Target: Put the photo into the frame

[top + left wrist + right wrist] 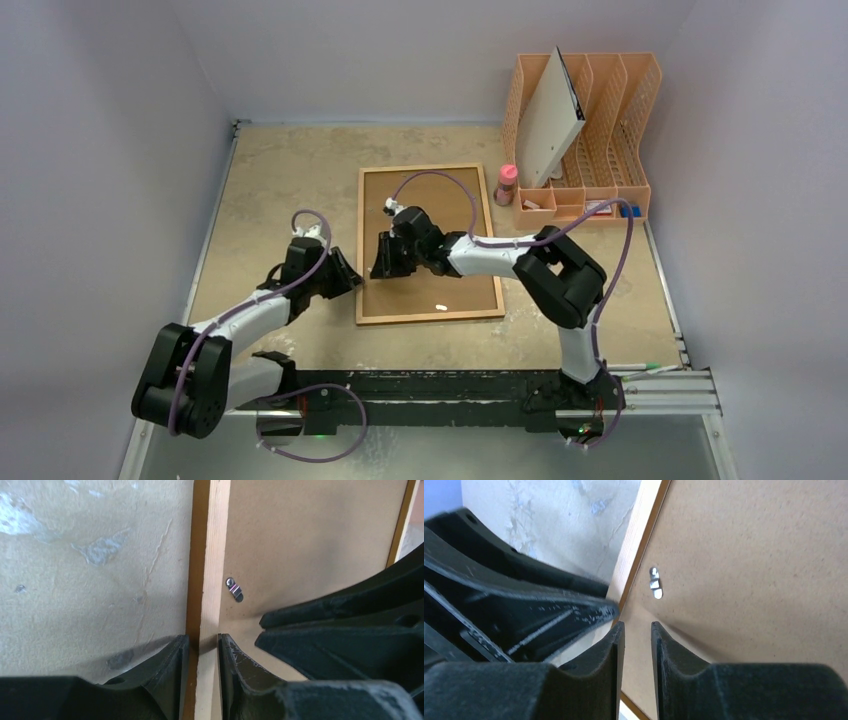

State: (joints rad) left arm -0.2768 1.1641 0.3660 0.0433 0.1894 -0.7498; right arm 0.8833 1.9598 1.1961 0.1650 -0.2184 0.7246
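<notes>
frame [430,317] flat, seemingly face down, mid-table

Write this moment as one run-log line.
left gripper: closing on frame rail | right gripper: slightly open over backing board | photo: not visible

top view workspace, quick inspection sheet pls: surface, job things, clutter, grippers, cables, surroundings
surface: tan table, scuffed and blotchy
job's things: frame lies flat, back up, with the brown backing board in it and a metal turn clip by its left rail; photo not identifiable
clutter: orange organizer at the far right, holding a leaning white panel; pink-capped bottle beside it
grippers: left gripper closing astride the frame's left rail; right gripper low over the backing board, jaws narrowly apart, nothing between them
cables: purple cables loop off both arms; one arcs over the frame
surroundings: pale walls on three sides; black mounting rail at the near edge
</notes>
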